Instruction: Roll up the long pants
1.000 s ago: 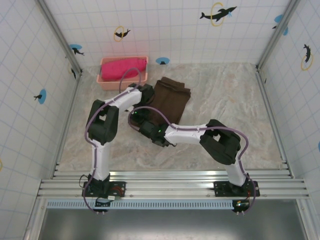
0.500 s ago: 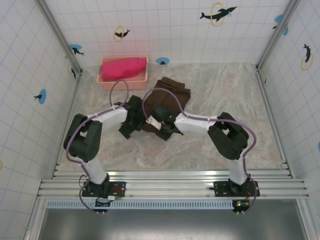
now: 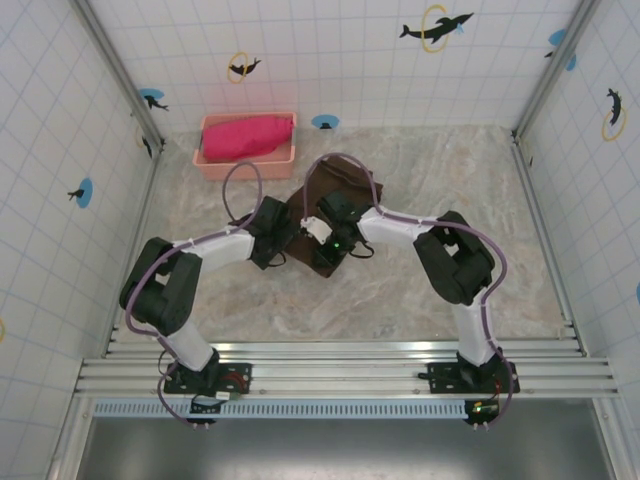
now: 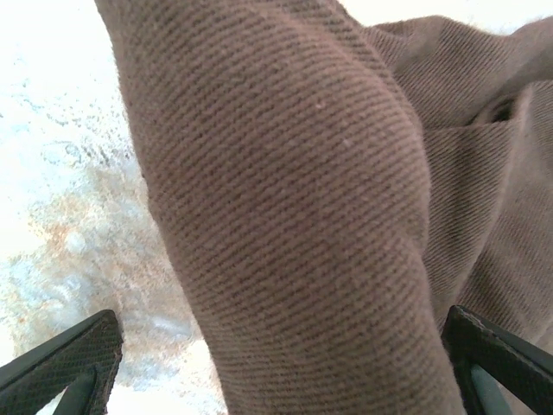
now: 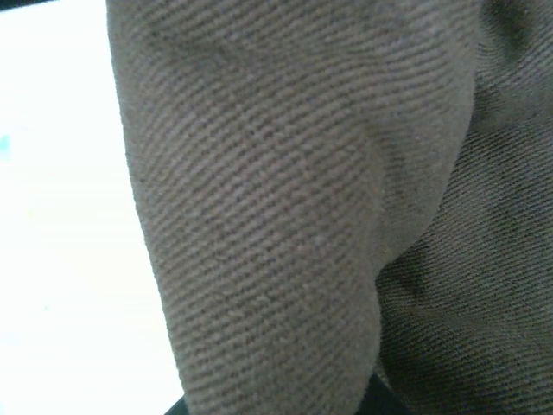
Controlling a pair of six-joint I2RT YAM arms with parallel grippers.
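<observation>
The long pants (image 3: 345,195) lie as a dark brown folded bundle in the middle of the marble floor, below the basket. My left gripper (image 3: 287,243) is at the bundle's near left edge. In the left wrist view its two black fingertips (image 4: 65,363) stand far apart, open, with a thick rounded roll of the long pants (image 4: 285,190) between them and bare floor beside the left one. My right gripper (image 3: 328,250) rests on the bundle's near end. In the right wrist view a fold of the long pants (image 5: 259,216) runs down into the jaws, which look shut on it.
A pink basket (image 3: 245,166) holding a bright pink-red cloth (image 3: 248,135) stands at the back left, close behind the pants. Tiled walls enclose the floor on three sides. The metal rail (image 3: 340,365) with both arm bases runs along the near edge.
My left gripper has let go, opened wide and turned at the bundle's near left edge. My right gripper has turned in place on the pants.
</observation>
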